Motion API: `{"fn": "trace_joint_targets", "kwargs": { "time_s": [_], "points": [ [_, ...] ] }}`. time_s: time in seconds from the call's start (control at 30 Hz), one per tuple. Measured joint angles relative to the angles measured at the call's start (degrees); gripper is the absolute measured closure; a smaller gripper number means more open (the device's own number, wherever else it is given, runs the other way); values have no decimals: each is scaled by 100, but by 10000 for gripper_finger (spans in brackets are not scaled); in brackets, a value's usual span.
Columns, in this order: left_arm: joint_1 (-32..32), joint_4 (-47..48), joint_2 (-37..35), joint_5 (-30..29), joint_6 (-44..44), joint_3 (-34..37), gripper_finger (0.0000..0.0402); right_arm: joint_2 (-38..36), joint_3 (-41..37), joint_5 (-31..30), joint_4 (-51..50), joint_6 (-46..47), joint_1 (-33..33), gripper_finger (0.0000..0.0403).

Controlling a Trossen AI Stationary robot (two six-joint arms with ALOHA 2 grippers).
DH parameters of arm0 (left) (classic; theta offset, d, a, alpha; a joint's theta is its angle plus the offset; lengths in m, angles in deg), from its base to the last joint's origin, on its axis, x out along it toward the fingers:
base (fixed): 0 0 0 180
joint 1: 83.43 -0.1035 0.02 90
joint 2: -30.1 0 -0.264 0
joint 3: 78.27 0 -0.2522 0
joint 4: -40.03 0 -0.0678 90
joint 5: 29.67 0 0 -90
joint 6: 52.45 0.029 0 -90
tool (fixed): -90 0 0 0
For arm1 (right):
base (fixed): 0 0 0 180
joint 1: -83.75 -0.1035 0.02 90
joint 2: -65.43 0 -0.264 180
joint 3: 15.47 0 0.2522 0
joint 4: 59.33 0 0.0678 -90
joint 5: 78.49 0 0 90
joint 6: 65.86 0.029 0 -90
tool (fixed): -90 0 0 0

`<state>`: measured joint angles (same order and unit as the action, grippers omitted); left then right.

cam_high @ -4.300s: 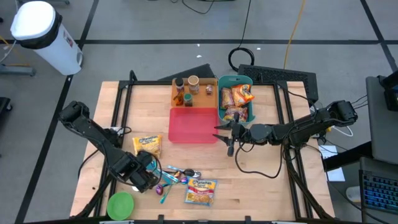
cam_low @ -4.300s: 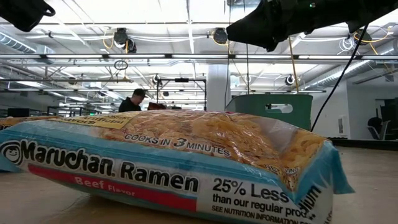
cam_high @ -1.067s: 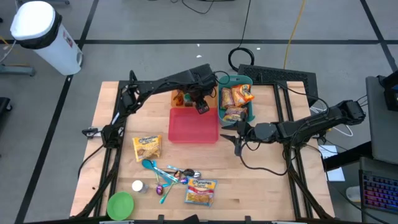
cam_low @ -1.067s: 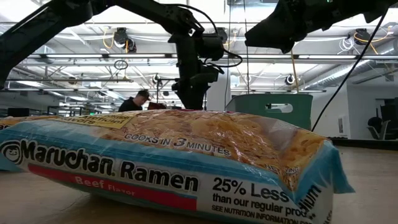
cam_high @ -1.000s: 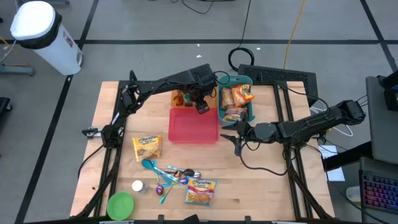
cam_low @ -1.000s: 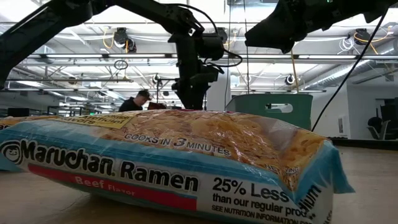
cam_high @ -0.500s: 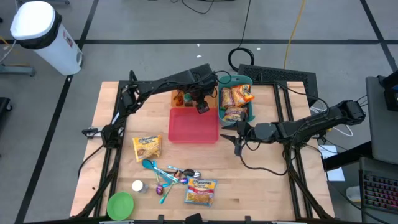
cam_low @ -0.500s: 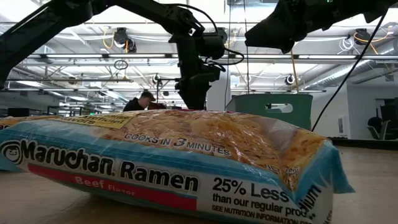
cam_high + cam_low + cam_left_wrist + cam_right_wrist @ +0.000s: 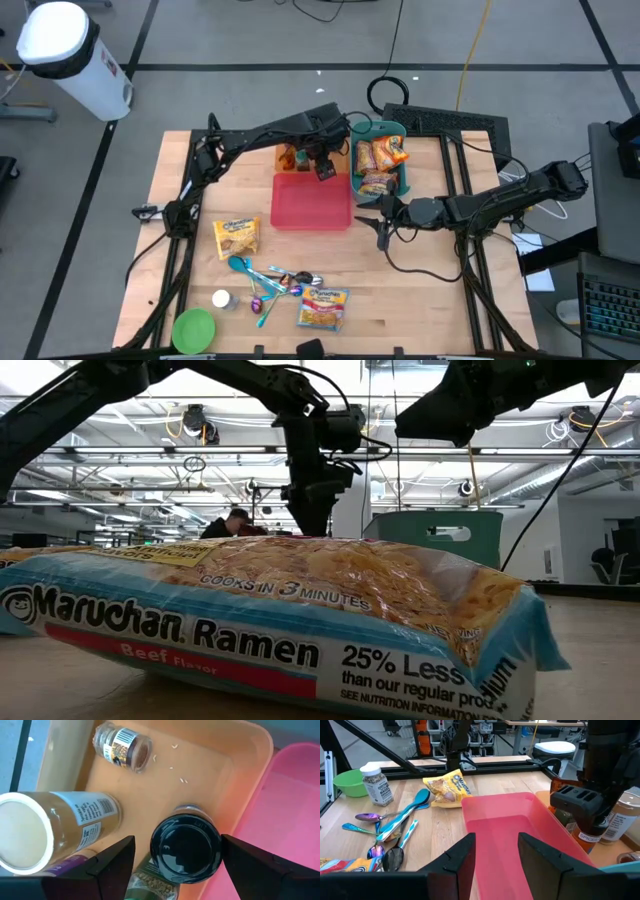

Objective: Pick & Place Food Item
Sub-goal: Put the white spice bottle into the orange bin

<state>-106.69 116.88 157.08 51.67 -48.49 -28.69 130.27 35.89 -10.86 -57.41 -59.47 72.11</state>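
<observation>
step: left gripper (image 9: 177, 852) jaws spread above black-capped jar (image 9: 186, 851) in orange tray (image 9: 227, 767), jar likely just released
right gripper (image 9: 495, 852): parked beside pink tray (image 9: 512, 832), part-open, empty
next: lift clear

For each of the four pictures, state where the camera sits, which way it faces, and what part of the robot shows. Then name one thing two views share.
High view: overhead, facing down; both arms, wooden table.
Low view: table height, level; ramen packet, arms above.
Left wrist view: above the orange tray, facing down; open left gripper over a black-capped jar.
Right wrist view: low, across the table; right gripper before the pink tray.
Shared: pink tray, both wrist views.
</observation>
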Motion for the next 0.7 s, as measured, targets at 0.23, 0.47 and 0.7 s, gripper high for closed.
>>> {"fn": "trace_joint_targets", "kwargs": {
  "time_s": [0.23, 0.47, 0.7],
  "points": [
    [-48, 47, -225, 7, -128, 0, 103, 0, 0, 0, -13, 0, 0, 261],
    [16, 146, -935, 480, -189, 0, 103, 0, 0, 0, -41, 0, 0, 261],
    [480, 210, -1835, 1115, -220, 0, 103, 0, 0, 0, -150, 43, 0, 261]
  ]
}}
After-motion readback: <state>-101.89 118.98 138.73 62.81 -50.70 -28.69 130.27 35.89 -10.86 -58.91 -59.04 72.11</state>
